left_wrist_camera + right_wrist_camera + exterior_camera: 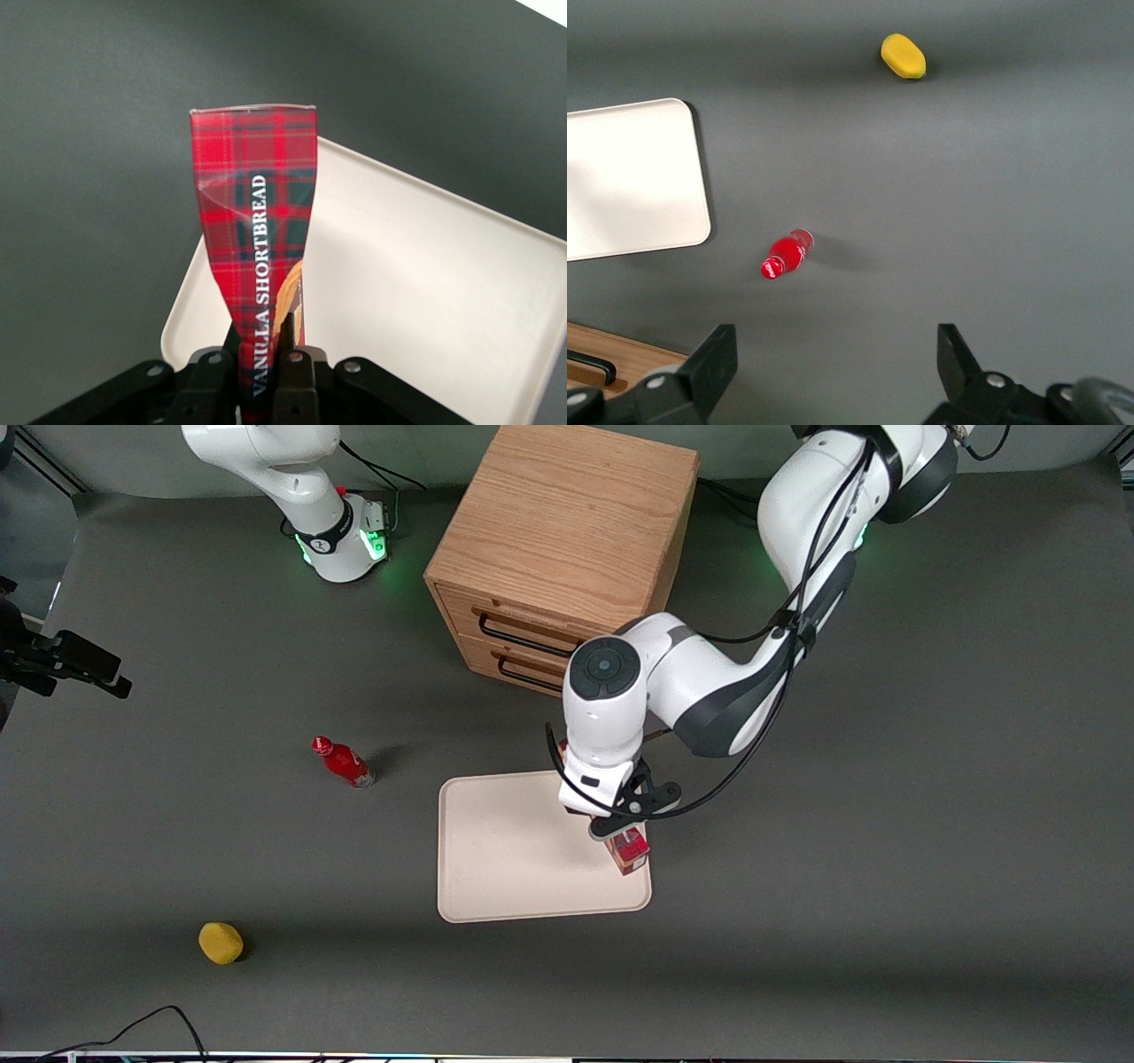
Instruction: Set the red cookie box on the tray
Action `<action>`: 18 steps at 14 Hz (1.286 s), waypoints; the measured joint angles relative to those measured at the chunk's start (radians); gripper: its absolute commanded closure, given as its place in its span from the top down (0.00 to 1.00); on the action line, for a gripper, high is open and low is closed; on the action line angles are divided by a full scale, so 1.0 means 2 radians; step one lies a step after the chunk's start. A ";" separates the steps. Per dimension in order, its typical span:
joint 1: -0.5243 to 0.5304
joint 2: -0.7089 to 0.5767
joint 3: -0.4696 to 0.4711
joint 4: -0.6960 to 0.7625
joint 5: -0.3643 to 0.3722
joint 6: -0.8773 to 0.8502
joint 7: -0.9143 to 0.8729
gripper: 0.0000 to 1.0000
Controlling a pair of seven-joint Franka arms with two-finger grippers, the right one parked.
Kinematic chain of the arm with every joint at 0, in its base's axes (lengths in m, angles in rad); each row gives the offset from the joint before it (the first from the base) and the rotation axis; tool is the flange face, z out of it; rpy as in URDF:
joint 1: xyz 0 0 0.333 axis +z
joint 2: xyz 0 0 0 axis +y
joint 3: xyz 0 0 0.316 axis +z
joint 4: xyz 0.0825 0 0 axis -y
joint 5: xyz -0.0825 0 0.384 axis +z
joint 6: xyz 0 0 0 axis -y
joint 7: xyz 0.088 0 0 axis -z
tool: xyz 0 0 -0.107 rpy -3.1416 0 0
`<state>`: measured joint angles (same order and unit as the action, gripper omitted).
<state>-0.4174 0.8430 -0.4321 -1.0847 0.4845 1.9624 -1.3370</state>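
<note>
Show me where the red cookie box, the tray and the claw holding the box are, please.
red cookie box (257, 212): left wrist view, on its tartan side.
tray (496, 868): front view, on its bare floor.
gripper (620, 834): front view, between its fingertips, shut on the box above the tray.

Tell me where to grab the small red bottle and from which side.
Take the red bottle across its body from above: it lies on its side on the table. The tool, over the tray, is shut on the red cookie box.
</note>
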 measured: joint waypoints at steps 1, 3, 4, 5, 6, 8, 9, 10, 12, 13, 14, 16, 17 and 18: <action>-0.006 0.009 0.009 0.000 0.008 0.010 -0.001 0.04; -0.013 0.027 0.020 0.000 0.022 0.034 -0.001 0.04; -0.015 0.036 0.023 0.000 0.030 0.043 0.002 0.04; -0.016 0.044 0.025 0.000 0.035 0.050 0.006 0.04; -0.016 0.051 0.028 0.000 0.038 0.057 0.012 0.04; -0.016 0.062 0.031 -0.001 0.041 0.064 0.030 0.04; -0.016 0.065 0.031 -0.001 0.041 0.067 0.035 0.04; -0.017 0.067 0.031 -0.002 0.041 0.068 0.038 0.04; -0.018 0.067 0.031 -0.002 0.041 0.069 0.038 0.05; -0.020 0.068 0.031 -0.003 0.041 0.070 0.038 0.06; -0.022 0.070 0.031 -0.003 0.041 0.074 0.038 0.07; -0.025 0.075 0.031 -0.005 0.041 0.080 0.038 0.11; -0.026 0.077 0.031 -0.006 0.041 0.086 0.038 0.12; -0.026 0.077 0.032 -0.009 0.041 0.090 0.038 0.22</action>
<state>-0.4692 0.9977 -0.3689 -1.1022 0.5668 2.1428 -1.2607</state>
